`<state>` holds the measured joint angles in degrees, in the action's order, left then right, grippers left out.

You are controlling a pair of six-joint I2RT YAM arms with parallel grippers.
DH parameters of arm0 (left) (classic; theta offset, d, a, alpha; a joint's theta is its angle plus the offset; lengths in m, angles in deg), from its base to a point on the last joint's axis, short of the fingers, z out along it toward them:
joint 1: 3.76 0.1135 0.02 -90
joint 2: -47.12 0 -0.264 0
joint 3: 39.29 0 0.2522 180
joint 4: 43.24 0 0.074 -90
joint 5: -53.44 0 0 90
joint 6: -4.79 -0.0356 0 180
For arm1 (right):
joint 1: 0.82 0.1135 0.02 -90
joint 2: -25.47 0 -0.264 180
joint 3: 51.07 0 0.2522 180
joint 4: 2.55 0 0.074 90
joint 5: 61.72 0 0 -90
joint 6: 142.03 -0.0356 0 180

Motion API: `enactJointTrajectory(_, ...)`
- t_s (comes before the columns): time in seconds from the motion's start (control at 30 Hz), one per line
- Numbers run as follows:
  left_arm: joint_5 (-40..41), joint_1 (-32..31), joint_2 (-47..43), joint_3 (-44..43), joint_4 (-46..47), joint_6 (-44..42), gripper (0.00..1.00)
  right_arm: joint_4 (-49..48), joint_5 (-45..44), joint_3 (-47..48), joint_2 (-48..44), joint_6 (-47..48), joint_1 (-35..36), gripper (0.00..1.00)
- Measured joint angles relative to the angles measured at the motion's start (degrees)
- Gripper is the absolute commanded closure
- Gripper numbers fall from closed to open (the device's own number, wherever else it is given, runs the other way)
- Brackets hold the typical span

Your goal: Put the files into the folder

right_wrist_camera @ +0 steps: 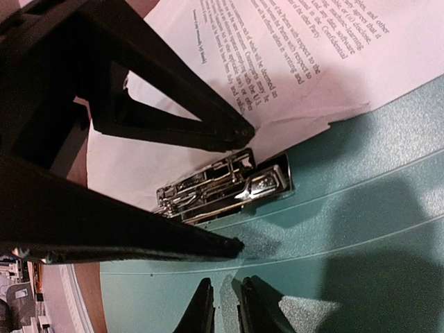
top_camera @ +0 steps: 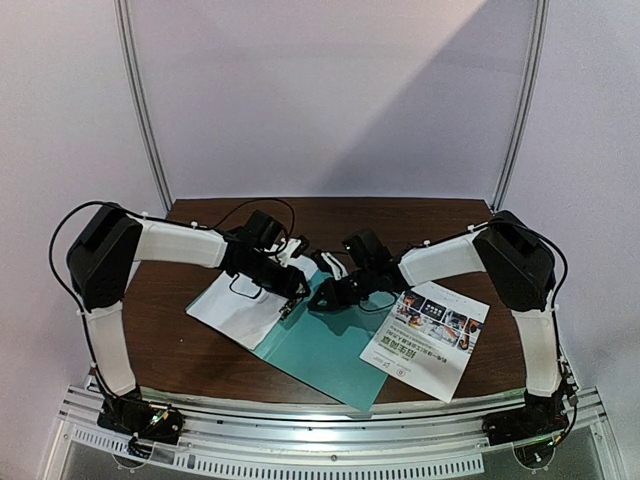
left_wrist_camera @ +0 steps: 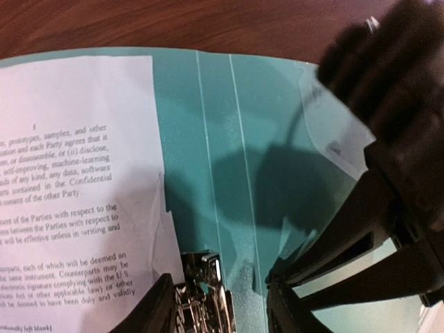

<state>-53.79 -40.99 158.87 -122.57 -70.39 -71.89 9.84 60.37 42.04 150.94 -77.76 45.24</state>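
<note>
Top external view: the folder point(top_camera: 320, 350) lies open and flat at the middle of the worktop point(top_camera: 175, 345), one corner reaching the near edge.
Text sheet: the text sheet point(top_camera: 225, 305) is laid over the folder's left half, its inner edge just beside the clip point(right_wrist_camera: 222, 187).
Colour sheet: the colour sheet point(top_camera: 430, 340) rests toward the right edge of the worktop, its left corner overlapping the folder; it is not yet filed.
Left end effector: the left end effector point(left_wrist_camera: 218, 298) is released, its fingers set apart on either side of the clip, with nothing grasped.
Right end effector: the right end effector point(right_wrist_camera: 225, 305) is lowered onto the folder's bare teal face beside the spine, with only a narrow gap left between its fingers. Whether anything thin is pinched cannot be told.
Governing relation: the colour sheet lies to the right of both end effectors, toward the right edge. Its long axis runs roughly far to near, tilted. The right arm is judged the nearer.
Clip axis: the clip lies along the spine creases, between the left fingers.
Assessment: one sheet is judged placed and one outstanding.
Risk: the text sheet's edge at the clip appears creased, so it may snag.
</note>
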Motion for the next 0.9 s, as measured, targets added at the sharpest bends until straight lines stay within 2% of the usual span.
enactJointTrajectory(0.1,0.5,0.0,-1.2,0.0,-1.3,-0.1,0.47,1.8,0.0,-0.3,-0.9,0.6,0.0,0.86)
enactJointTrajectory(0.2,1.6,-0.1,-2.7,0.0,-2.4,-0.3,0.46,3.7,-0.1,-0.4,-2.0,1.3,0.0,0.86)
enactJointTrajectory(0.4,6.5,-1.9,-7.2,0.0,-5.3,-1.4,0.55,5.9,-1.0,-1.3,-5.9,2.5,-0.1,0.85)
enactJointTrajectory(0.9,21.6,-10.2,-6.8,2.9,-9.2,-1.0,0.61,11.3,-14.0,-10.3,-20.0,3.3,-5.0,0.76)
